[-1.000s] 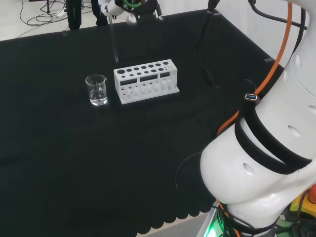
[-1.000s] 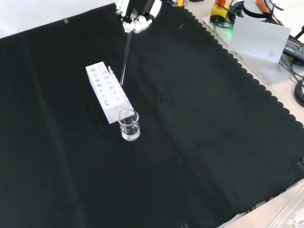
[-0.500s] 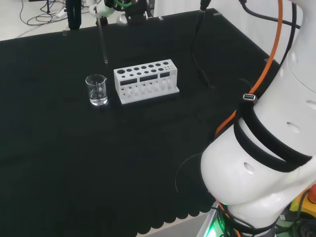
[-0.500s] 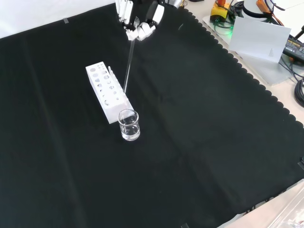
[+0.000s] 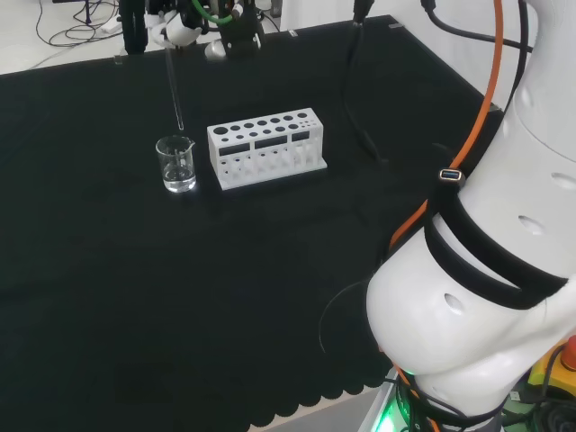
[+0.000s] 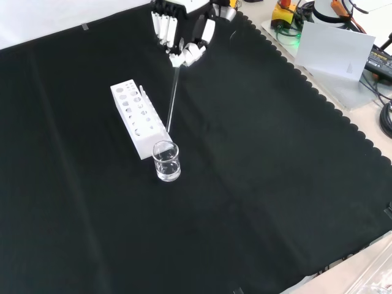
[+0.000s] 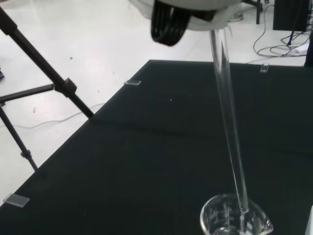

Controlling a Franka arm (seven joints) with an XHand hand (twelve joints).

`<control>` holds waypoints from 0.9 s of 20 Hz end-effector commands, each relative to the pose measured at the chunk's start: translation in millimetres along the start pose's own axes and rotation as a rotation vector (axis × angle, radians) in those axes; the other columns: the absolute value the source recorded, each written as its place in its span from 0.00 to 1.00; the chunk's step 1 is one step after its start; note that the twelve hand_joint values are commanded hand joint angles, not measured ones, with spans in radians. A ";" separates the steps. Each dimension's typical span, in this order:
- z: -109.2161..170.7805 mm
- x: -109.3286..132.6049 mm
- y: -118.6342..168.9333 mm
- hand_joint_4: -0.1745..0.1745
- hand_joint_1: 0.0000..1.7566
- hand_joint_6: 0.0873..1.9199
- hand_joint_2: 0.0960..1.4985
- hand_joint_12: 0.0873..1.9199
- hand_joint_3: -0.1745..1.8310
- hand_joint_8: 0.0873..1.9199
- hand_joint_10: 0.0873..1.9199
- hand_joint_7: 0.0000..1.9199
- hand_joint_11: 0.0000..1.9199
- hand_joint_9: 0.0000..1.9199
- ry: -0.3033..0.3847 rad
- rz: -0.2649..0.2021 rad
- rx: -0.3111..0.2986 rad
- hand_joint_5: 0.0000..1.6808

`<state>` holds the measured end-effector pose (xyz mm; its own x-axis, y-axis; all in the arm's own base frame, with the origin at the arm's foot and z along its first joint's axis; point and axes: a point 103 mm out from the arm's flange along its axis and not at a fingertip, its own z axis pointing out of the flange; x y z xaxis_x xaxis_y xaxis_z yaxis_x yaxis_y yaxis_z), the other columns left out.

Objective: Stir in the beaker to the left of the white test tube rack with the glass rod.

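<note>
Working left to right in my head view: the beaker (image 5: 176, 163) stands on the black cloth of the tabletop (image 5: 135, 297), with a little clear liquid in the bottom. Just to its right, close but apart, is the white test tube rack (image 5: 265, 147), its long side facing me. Nothing else stands on the cloth around these two.

Above the beaker hangs the glass rod (image 5: 173, 90), nearly upright and slightly tilted. My hand (image 5: 184, 22) has its fingers curled round the rod's upper end, at the far edge of the cloth. In this view the rod's lower tip sits just over the beaker's rim. My wrist view puts the tip right at the mouth of the beaker (image 7: 235, 220); I cannot tell whether the glass rod (image 7: 229, 122) touches the liquid or the glass.

In my front view the rack (image 6: 138, 117) lies left of the rod (image 6: 172, 101), the beaker (image 6: 166, 161) stands nearer the camera at the rack's end, and the hand (image 6: 184, 33) comes in from the top. The rod passes close by the rack's near corner; I cannot tell whether they touch.

Far right in my head view, the arm's own white links (image 5: 486, 270) block part of the cloth.
</note>
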<state>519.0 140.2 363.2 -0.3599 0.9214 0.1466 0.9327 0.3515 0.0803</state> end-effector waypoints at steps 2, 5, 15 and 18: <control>18.4 3.1 1.4 0.00 0.75 0.23 0.48 0.37 0.36 0.56 0.42 0.61 0.83 0.83 -0.002 -0.016 0.035 0.70; 20.6 2.3 6.3 0.00 0.75 0.23 0.48 0.37 0.36 0.56 0.42 0.61 0.83 0.83 -0.004 -0.018 0.037 0.70; 30.6 8.6 25.2 0.00 0.75 0.23 0.48 0.37 0.36 0.56 0.42 0.61 0.83 0.83 -0.001 -0.037 0.049 0.70; 36.9 6.6 29.3 0.00 0.75 0.23 0.48 0.38 0.36 0.56 0.42 0.61 0.83 0.83 -0.001 -0.050 0.053 0.70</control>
<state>533.4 157.3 341.9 -0.3889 0.9100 0.1439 0.9212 0.3865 0.0452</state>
